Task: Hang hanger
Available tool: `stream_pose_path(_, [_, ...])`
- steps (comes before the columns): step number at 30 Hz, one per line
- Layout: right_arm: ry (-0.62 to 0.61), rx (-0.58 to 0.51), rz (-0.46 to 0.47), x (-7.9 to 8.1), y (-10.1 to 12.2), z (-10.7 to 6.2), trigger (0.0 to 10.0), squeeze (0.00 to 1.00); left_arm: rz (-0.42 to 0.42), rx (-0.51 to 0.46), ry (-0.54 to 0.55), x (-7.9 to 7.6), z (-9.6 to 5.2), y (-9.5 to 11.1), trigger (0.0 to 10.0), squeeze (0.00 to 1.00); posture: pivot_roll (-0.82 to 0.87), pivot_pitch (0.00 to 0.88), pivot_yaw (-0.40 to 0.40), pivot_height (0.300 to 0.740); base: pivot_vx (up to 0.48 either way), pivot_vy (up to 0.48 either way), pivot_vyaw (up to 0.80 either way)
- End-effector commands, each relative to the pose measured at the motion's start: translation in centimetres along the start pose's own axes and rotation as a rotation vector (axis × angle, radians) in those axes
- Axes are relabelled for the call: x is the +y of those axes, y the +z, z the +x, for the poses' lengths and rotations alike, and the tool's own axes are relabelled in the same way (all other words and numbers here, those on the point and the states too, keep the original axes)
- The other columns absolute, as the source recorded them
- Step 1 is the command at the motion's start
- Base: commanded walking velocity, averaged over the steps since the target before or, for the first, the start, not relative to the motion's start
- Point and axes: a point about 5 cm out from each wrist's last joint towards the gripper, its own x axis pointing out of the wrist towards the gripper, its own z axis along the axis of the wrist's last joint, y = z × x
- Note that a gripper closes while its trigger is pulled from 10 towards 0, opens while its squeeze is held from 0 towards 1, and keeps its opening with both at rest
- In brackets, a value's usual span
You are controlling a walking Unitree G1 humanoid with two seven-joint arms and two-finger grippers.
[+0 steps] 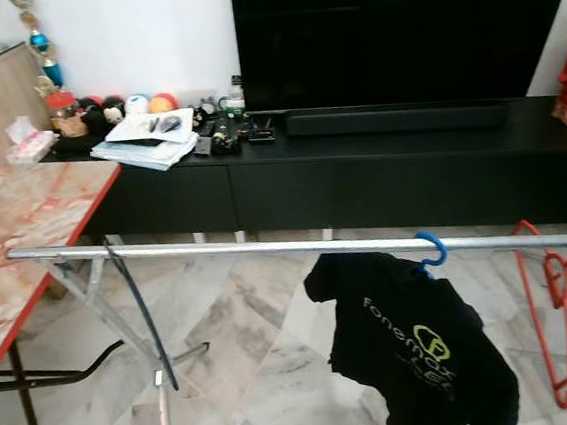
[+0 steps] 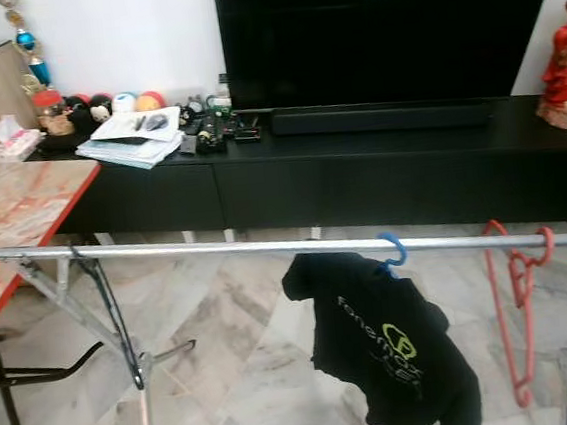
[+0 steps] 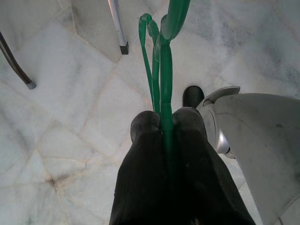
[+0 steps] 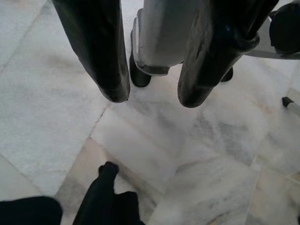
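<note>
Left wrist view showed the left gripper (image 3: 161, 123) clamped on a green hanger (image 3: 161, 56), its two black fingers pressed together around the thin plastic, the hanger pointing down toward the marble floor (image 3: 65, 122). The right gripper (image 4: 147, 96) hung low over the same floor with its fingers spread apart and nothing between them. From the head camera, a silver rail (image 1: 267, 245) ran across the room in front of a black TV cabinet (image 1: 360, 175); on it hung a black T-shirt (image 1: 417, 350) on a blue hanger (image 1: 432, 249) and, further to the robot's right, a bare red hanger (image 1: 557, 287). The step in hand looked like carrying: the green hanger was held but not yet raised. The next move would call for lifting it above the rail and hooking it over a bare stretch left of the shirt.
</note>
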Motion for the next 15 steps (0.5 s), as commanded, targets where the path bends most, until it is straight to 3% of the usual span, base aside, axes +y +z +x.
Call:
stream_pose_path(1, [-0.010,0.020,-0.004,-0.3,-0.5,-0.1,10.0,0.00,0.015,0.007,-0.002,-0.3,0.1,0.1,10.0,0.00,0.03,0.000,0.025,0.740,0.000,-0.472,0.00])
stream_pose_path(8, [-0.004,0.024,-0.022,-0.3,-0.6,-0.1,10.0,0.00,0.028,0.010,-0.007,-0.6,0.1,0.1,10.0,0.00,0.03,0.000,0.026,0.740,0.000,-0.472,0.00])
stream_pose_path(15, [-0.002,0.022,-0.025,-0.3,-0.5,-0.1,10.0,0.00,0.029,0.019,0.019,2.0,-0.5,-1.0,10.0,0.00,0.03,0.000,0.021,0.740,0.000,-0.472,0.00])
